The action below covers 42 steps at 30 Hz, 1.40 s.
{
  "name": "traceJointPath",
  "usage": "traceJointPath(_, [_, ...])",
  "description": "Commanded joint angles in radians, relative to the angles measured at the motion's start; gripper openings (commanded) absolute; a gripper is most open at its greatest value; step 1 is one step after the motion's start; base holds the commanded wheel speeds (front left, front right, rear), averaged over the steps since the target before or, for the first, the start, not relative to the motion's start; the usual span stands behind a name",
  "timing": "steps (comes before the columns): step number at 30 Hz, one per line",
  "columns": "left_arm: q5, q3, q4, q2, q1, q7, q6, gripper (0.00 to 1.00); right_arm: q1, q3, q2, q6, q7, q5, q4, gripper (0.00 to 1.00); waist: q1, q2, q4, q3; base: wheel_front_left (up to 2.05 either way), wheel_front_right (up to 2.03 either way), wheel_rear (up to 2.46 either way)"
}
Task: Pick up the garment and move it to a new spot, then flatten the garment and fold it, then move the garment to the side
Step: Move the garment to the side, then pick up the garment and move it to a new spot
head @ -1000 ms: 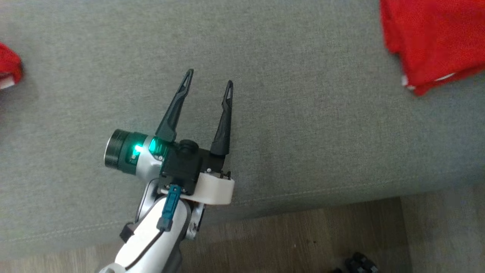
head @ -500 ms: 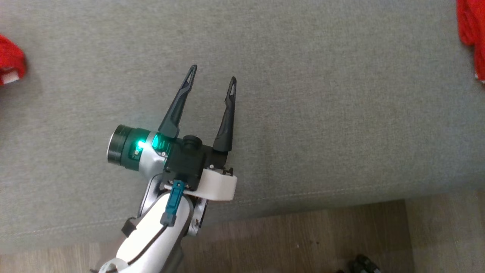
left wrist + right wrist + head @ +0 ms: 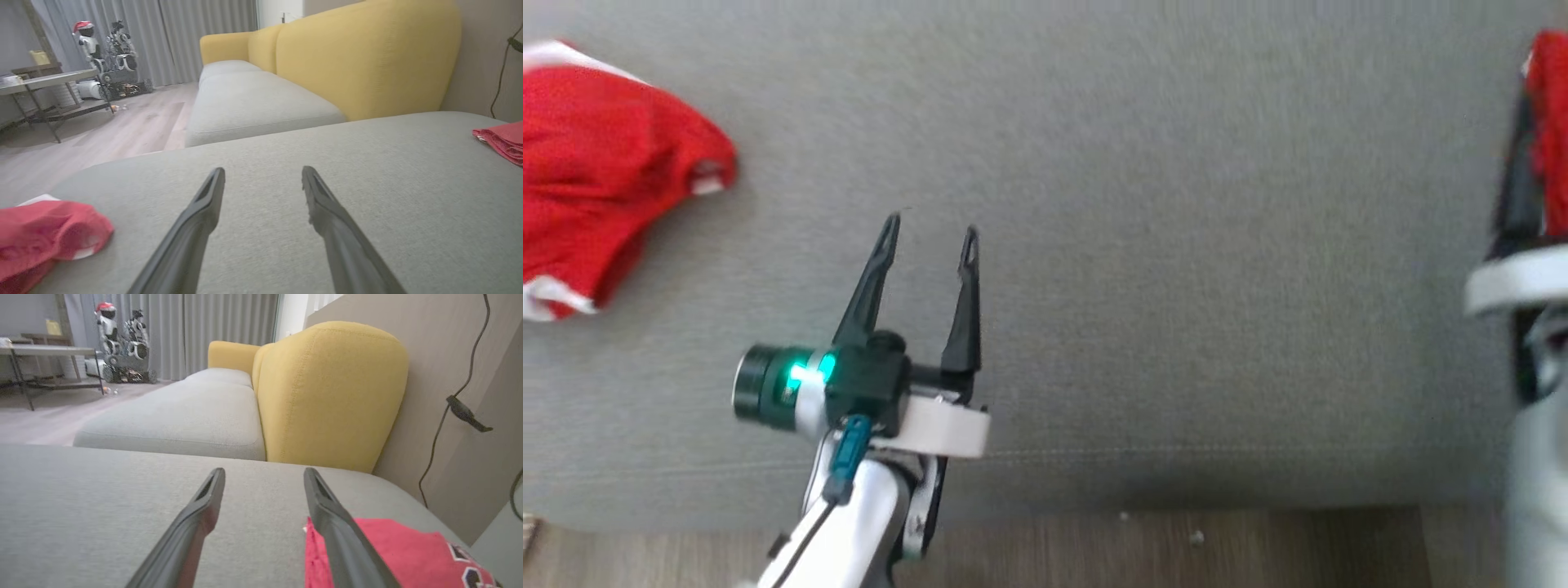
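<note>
Our left gripper (image 3: 931, 226) and right gripper (image 3: 264, 471) both spread wide, empty, over the grey cushion (image 3: 1176, 245).
We see the folded red garment (image 3: 388, 555) just beneath our right gripper, near the yellow backrest (image 3: 331, 396); another red cloth (image 3: 605, 180), seemingly crumpled through the blur, lies left of our left gripper, which hangs low, fingers forward.

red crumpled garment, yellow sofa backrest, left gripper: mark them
red crumpled garment (image 3: 613, 180), head view, cloth middle
yellow fabric sofa backrest (image 3: 367, 61), left wrist view, front face
left gripper (image 3: 931, 226), head view, between fingertips
</note>
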Motion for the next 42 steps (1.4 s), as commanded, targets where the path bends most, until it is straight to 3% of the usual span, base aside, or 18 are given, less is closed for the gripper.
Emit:
traceJointPath(1, [-0.013, 0.052, -0.025, 0.005, 0.02, -0.005, -0.011, 1.0, 0.054, 0.047, 0.025, 0.002, -0.034, 0.041, -0.027, 1.0, -0.0001, 0.0, 0.061, -0.103, 0.0, 0.0, 0.0])
traceJointPath(6, [-0.032, 0.097, -0.026, -0.002, 0.067, -0.005, -0.037, 1.0, 0.138, 0.11, 0.064, 0.002, -0.046, 0.117, -0.108, 1.0, -0.0001, 0.0, 0.082, -0.167, 0.0, 0.0, 0.0])
traceJointPath(11, [-0.014, 0.137, -0.029, -0.005, 0.144, -0.005, -0.075, 1.0, 0.327, 0.151, 0.105, 0.002, -0.047, 0.174, -0.282, 1.0, -0.0001, 0.0, 0.1, -0.264, 0.0, 0.0, 0.0])
traceJointPath(20, [0.001, 0.189, -0.053, -0.018, 0.215, -0.005, -0.136, 1.0, 0.49, 0.193, 0.143, 0.002, -0.047, 0.175, -0.409, 1.0, -0.0001, 0.0, 0.096, -0.312, 0.0, 0.0, 0.0])
traceJointPath(29, [0.045, 0.215, -0.043, -0.022, 0.253, -0.005, -0.175, 1.0, 0.547, 0.206, 0.163, 0.002, -0.047, 0.184, -0.381, 1.0, -0.0001, 0.0, 0.085, -0.323, 0.0, 0.0, 0.0])
traceJointPath(42, [0.069, 0.222, -0.034, -0.029, 0.254, -0.005, -0.19, 1.0, 0.545, 0.219, 0.168, 0.002, -0.047, 0.189, -0.357, 1.0, -0.0001, 0.0, 0.088, -0.326, 0.0, 0.0, 0.0])
